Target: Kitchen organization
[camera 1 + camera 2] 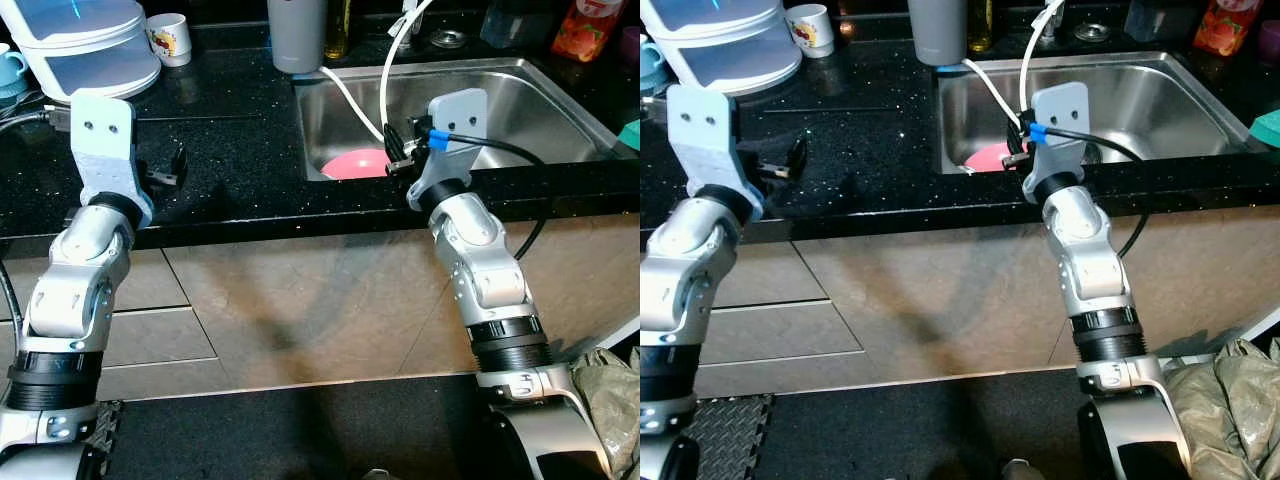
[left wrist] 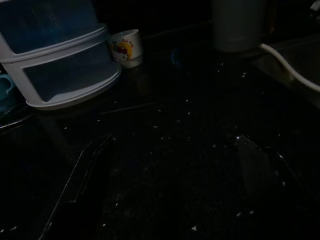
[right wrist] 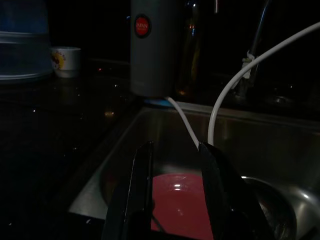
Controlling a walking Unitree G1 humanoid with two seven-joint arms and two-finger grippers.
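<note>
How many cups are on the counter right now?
2 visible: a white printed cup beside the stacked plastic container, and a blue cup at the counter's far left edge. Others may be hidden.

Two silver arms, built of rounded metal segments joined by black ribbed collars. Each wrist carries a pale grey-blue plate; the left arm's plate shows two dark screw holes. On the right arm a black cable, bound with blue tape, loops from the plate down past the forearm. The jaws' fingers are long, flat and black.
</note>
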